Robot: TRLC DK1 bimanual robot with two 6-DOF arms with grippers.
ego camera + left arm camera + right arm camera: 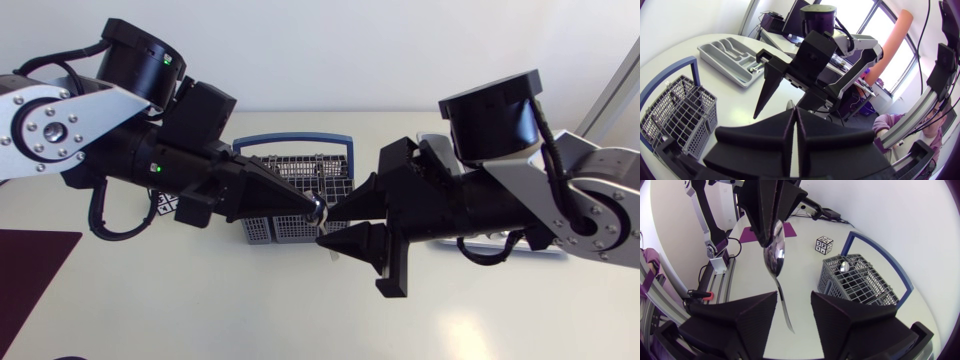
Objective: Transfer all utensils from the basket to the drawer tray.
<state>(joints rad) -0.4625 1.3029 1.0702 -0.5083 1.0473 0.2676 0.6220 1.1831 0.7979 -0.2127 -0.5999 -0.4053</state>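
Between the wedges of the released right pincer (794, 302) hangs the spoon (775, 255) handle-first, untouched, its long axis running ahead to the left pincer (771, 230), clenched on its bowl.

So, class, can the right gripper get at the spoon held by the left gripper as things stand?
Probably yes: the spoon hangs with its handle between the open fingers of the right gripper. Nothing blocks it, and the left gripper pinches its bowl.

No words, numbers or labels can be read anywhere. The only marking is a black-and-white square pattern on the small white cube (824, 244), standing on the pale counter (800, 255) near the grey wire basket (855, 280).
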